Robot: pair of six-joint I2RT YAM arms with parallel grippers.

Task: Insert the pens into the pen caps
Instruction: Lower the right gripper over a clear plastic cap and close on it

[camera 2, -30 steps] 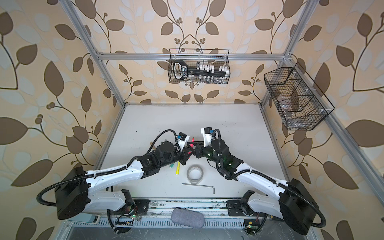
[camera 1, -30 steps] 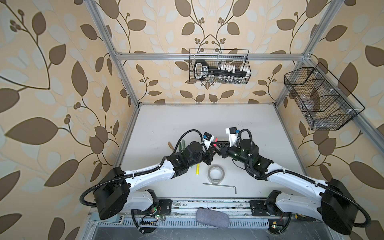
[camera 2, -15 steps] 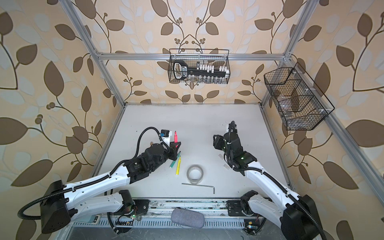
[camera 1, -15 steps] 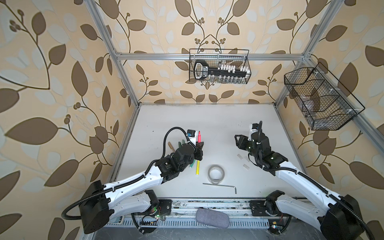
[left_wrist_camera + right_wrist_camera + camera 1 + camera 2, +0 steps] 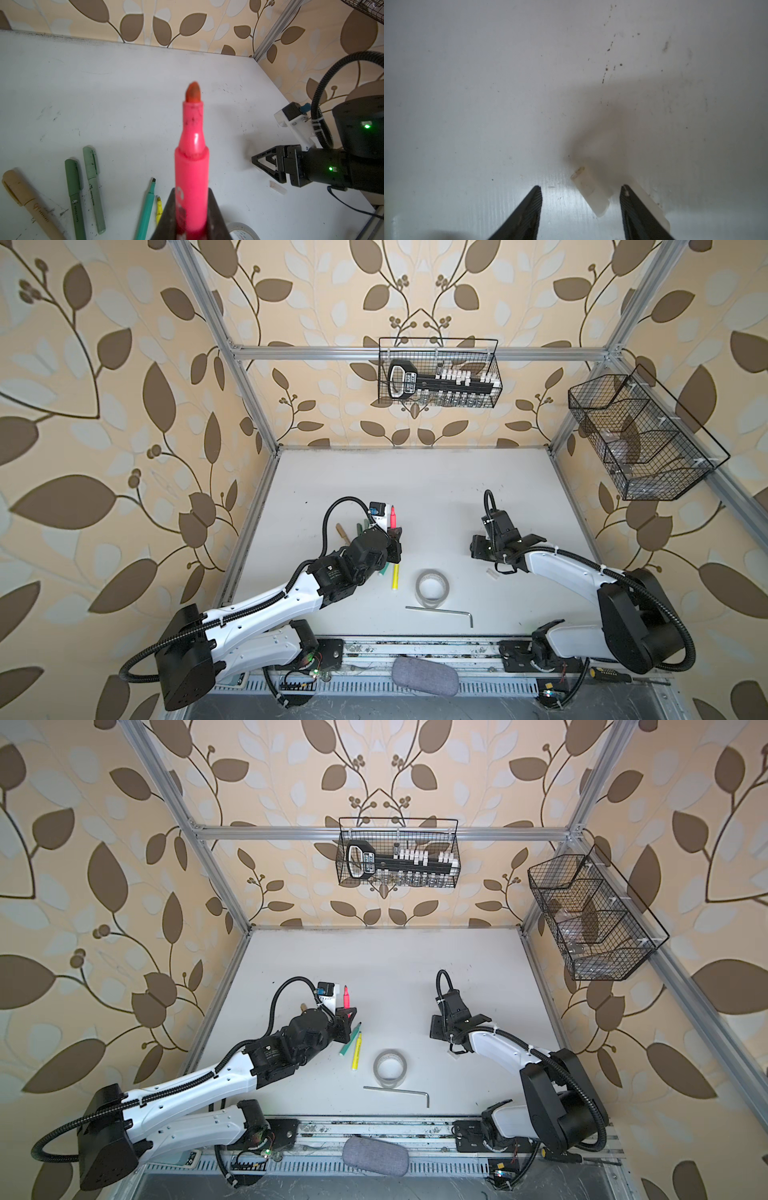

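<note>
Where the left gripper [image 5: 395, 536] sits: left of the roll of tape [image 5: 432, 588] and farther from the arm bases than it, fingers clamped together on the pink marker.
Pink marker [image 5: 192, 166]: gripped by its lower barrel, uncapped, its reddish felt tip bare and pointing away from the roll toward the back wall.
Right gripper [image 5: 580, 191]: right of the roll and a little beyond it, low over the white tabletop [image 5: 415, 489], fingers spread apart with nothing held.
Clear cap [image 5: 591, 193]: lying slantwise on the tabletop between those parted fingers, nearer one of them, touching neither as far as the right wrist view shows.
Second clear cap [image 5: 654, 207]: whitish, partly hidden behind one finger, just beside it.
Yellow marker [image 5: 356, 1052] and green marker [image 5: 349, 1042]: both uncapped, lying side by side on the tabletop between the roll and the left arm.
Thin pens: tan pen [image 5: 27, 203], dark green pen [image 5: 74, 199] and grey-green pen [image 5: 93, 189] lying in a row, farther left of the roll than the markers.
Hex key [image 5: 440, 610]: silver, L-shaped, lying just beside the roll on the side toward the arm bases.
</note>
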